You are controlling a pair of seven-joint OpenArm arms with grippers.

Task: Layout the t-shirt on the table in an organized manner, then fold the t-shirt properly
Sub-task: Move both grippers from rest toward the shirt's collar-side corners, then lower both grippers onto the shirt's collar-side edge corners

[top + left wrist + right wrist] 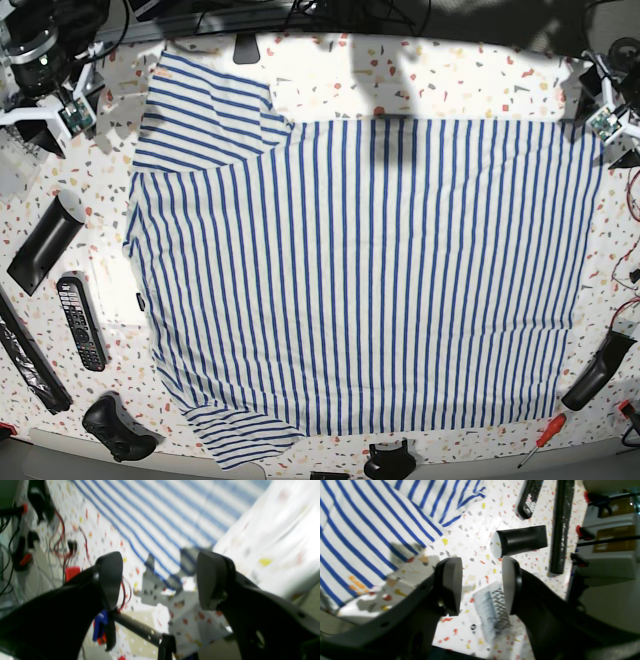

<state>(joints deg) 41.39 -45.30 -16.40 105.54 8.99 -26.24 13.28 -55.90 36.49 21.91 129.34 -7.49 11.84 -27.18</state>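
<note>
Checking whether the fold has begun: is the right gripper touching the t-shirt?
Apart. The right wrist view shows the right gripper open over bare table, with the t-shirt off to one side.

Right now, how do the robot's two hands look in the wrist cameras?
Both the left hand and the right hand are matte black, each with two broad arms ending in rounded, paddle-shaped fingertips. Small round holes mark the arms. No cables or printed markings show on them.
</note>
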